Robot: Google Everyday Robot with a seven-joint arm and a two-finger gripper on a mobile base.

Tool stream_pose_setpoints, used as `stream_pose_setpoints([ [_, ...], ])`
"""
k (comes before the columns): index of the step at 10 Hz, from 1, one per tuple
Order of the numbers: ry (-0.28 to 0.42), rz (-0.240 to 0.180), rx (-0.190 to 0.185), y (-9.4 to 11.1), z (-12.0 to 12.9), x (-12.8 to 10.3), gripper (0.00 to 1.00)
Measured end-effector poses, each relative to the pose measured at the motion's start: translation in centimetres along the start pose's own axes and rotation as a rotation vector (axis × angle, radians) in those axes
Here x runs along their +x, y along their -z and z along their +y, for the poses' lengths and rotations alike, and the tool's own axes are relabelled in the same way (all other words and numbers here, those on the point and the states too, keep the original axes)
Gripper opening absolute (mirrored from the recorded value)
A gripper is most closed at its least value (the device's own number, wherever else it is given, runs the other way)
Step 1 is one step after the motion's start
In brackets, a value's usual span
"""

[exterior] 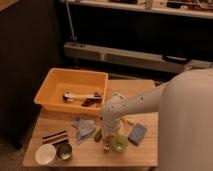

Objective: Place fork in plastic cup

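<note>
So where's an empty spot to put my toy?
Bare wood at the back corner of the table, beside the orange bin. The front is crowded: white cup, tin, cloth, the gripper beside the plastic cup, blue sponge.

Wood tbl (137,91): bin (55,82), white cup (45,154), tin (64,152), sponge (137,134), plastic cup (120,143)
</note>
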State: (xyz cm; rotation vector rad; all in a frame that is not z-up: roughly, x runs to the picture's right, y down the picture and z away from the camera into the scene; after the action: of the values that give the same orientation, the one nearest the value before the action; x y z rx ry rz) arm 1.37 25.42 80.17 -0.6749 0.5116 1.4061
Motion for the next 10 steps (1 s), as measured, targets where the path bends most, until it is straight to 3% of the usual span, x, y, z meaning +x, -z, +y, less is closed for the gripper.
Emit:
stream_pose_setpoints([
  [5,0.0,0.002,-0.011,0.1,1.9,-0.9,0.53],
  [10,-0.011,0.009,0.0,-0.3,1.6,-0.9,0.53],
])
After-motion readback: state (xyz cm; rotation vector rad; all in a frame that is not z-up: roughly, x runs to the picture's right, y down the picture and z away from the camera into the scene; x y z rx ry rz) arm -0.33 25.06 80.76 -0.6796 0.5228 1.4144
